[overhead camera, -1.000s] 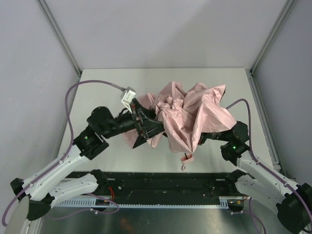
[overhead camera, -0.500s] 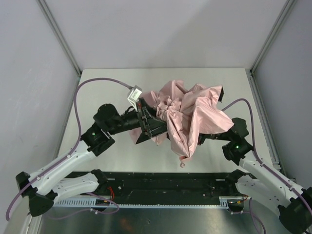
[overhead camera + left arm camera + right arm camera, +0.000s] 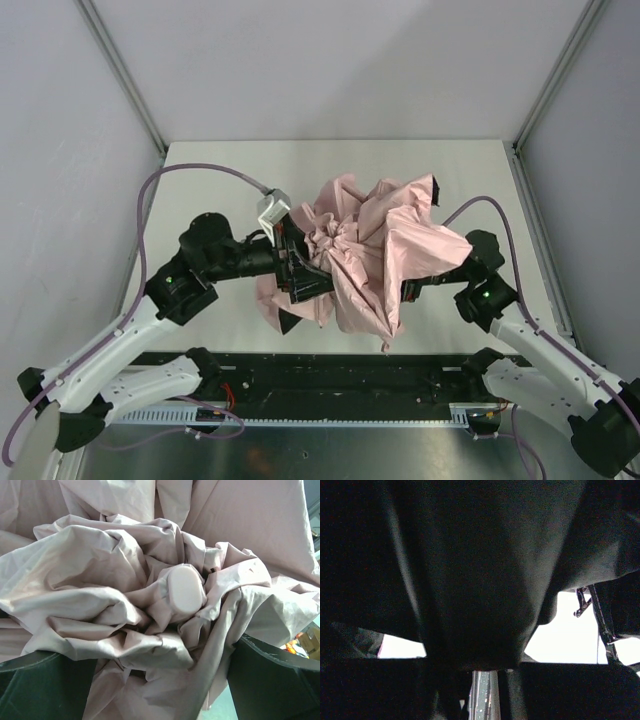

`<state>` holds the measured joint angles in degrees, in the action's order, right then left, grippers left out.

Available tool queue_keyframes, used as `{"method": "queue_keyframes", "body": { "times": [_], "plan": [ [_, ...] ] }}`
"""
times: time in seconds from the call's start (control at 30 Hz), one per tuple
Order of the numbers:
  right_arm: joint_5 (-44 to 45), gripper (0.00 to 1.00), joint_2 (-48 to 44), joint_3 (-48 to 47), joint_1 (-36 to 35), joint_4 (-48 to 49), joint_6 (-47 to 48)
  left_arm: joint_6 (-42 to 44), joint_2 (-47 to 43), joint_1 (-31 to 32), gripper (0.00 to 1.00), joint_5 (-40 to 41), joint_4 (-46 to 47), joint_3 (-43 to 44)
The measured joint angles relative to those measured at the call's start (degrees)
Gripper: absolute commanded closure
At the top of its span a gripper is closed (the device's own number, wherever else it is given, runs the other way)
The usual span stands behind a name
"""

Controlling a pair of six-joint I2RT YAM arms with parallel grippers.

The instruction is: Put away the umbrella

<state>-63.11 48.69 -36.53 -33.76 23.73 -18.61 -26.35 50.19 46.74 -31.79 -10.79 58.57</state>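
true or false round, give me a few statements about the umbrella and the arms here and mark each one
1. The umbrella is pale pink. True.
2. The left gripper is clamped shut. False: its jaws stand wide open, with bunched fabric between them.
3. The umbrella is neatly rolled and strapped. False: its fabric is loose and crumpled.
4. From above, the fabric covers the end of the right arm. True.
5. A blue cup stands on the table. False: no cup is in view.
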Motion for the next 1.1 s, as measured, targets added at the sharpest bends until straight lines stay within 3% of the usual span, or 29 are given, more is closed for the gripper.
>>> {"method": "queue_keyframes", "body": {
  "times": [0.47,0.77,0.83,0.9,1.03,1.07,1.1],
  "plan": [
    [-3.63,1.0,4.04,-3.48,-3.5,-6.21,2.93,3.13,2.38,0.13,0.03,-8.2,-2.54,2.21],
    [-4.61,1.0,4.07,-4.26,-5.29,-5.11,2.67,3.39,4.13,0.13,0.64,-16.24,2.34,2.08],
    [-4.9,1.0,4.24,-4.57,-6.12,-4.79,2.27,2.43,4.17,0.13,0.88,-18.21,5.46,1.46],
    [-5.33,1.0,4.26,-4.74,-7.1,-4.74,1.55,2.14,4.2,0.04,0.97,-19.98,8.31,0.72],
    [-4.74,1.0,2.97,-5.49,-7.39,-6.01,1.46,1.49,4.15,-0.37,1.0,-21.7,12.26,0.09],
    [-4.42,1.0,2.58,-5.62,-7.41,-6.51,1.6,1.31,4.13,-0.37,0.89,-21.84,13.05,-0.13],
    [-3.93,1.0,2.12,-5.7,-7.45,-7.21,1.77,1.18,4.13,-0.37,0.64,-22.05,13.88,-0.42]
  ]
}}
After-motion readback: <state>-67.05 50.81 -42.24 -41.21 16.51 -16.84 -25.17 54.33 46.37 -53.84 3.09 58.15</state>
